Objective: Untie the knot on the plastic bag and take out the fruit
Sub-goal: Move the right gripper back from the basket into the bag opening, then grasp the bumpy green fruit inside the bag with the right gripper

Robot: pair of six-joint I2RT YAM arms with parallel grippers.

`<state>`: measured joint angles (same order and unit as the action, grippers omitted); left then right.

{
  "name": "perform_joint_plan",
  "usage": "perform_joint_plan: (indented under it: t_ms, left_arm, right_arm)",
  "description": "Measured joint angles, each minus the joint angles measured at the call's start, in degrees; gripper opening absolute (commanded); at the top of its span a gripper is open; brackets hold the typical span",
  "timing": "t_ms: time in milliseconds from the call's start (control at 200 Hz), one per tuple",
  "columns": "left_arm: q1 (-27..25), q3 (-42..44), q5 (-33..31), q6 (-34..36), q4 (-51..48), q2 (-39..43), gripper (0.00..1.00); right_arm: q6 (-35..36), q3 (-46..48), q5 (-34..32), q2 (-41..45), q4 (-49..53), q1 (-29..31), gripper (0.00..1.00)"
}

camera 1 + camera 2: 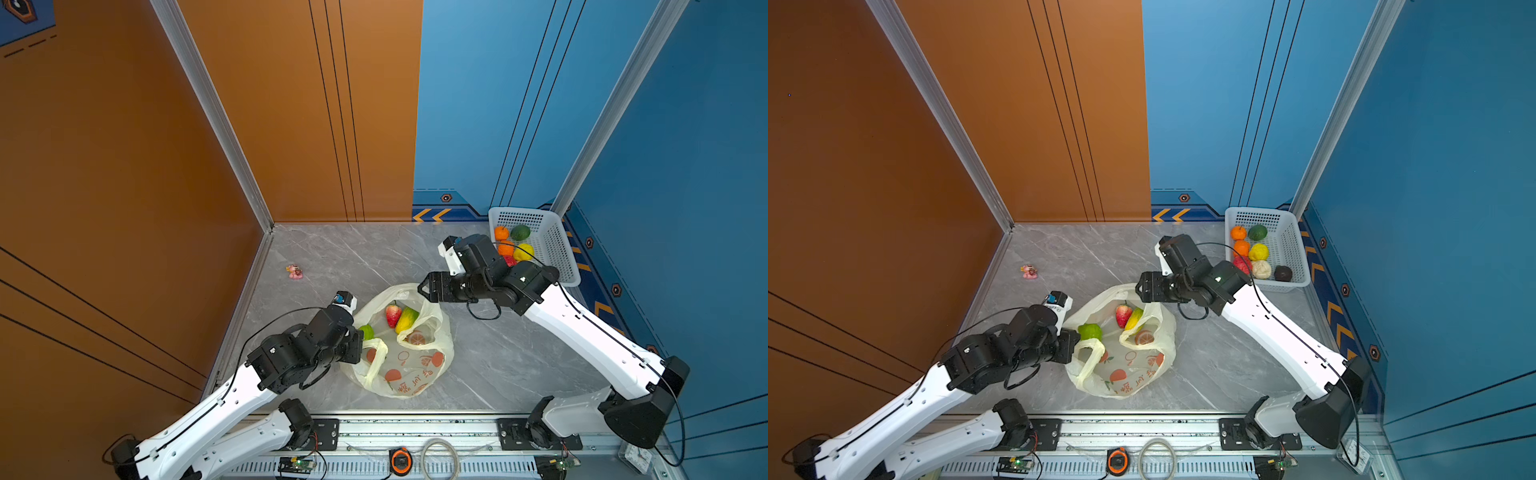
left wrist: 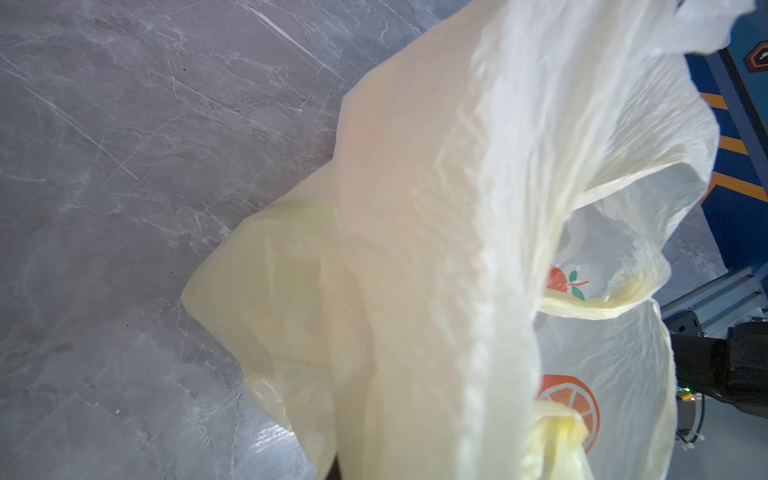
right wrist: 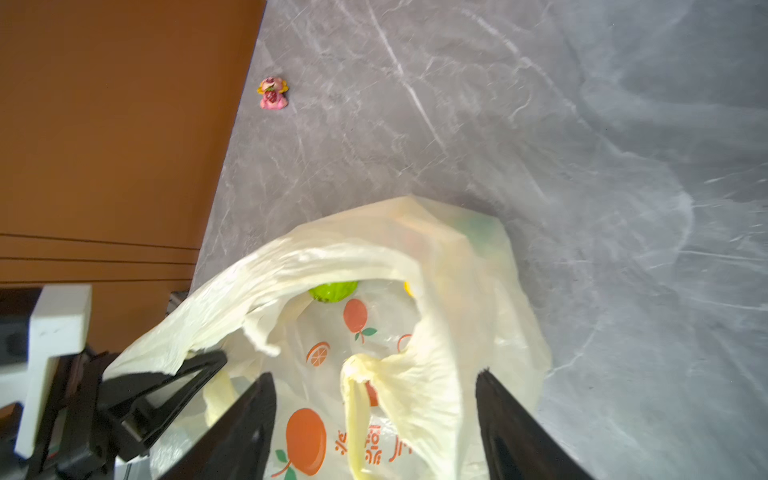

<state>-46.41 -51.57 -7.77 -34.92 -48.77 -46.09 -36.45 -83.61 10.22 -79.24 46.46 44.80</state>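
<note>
Left arm (image 1: 208,419) reaches in from the near left, wrist bent toward centre. Left gripper (image 1: 360,337): fingers shut tight, pinching the rim of the plastic bag (image 1: 415,374). Right arm (image 1: 582,328) extends from the near right, forearm angled inward, wrist turned leftward. Right gripper (image 1: 423,289): 2 fingers (image 3: 511,424) spread wide, gripping nothing, at the bag's far edge.

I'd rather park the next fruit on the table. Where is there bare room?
Bare table lies along the back wall, between the pink toy and the basket, and between the bag and the right arm. It is crowded around the bag, where the left gripper grips the rim and the open right gripper hovers.
</note>
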Motion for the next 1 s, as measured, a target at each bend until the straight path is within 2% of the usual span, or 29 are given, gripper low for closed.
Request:
perform_joint_plan:
  t_ms: [175, 401, 711, 1001]
  left_arm:
    - [0.72, -0.59, 0.52, 0.28, 0.48, -0.04, 0.0]
    - [1.77, -0.59, 1.33, 0.66, 0.63, 0.02, 0.0]
    - [2.93, -0.59, 2.6, 0.63, 0.94, 1.42, 0.0]
    - [3.74, -0.59, 4.13, 0.63, 1.31, 1.4, 0.0]
  right_arm:
    - [-5.84, 5.4, -2.05, 1.62, -3.89, 9.33, 0.74]
    - [-9.53, 11.02, -3.72, 0.31, -12.2, 14.27, 0.71]
    - [-7.61, 19.02, -8.63, -4.04, -22.6, 20.61, 0.7]
    - [-5.31, 24.46, -10.1, -8.04, -29.05, 23.54, 0.7]
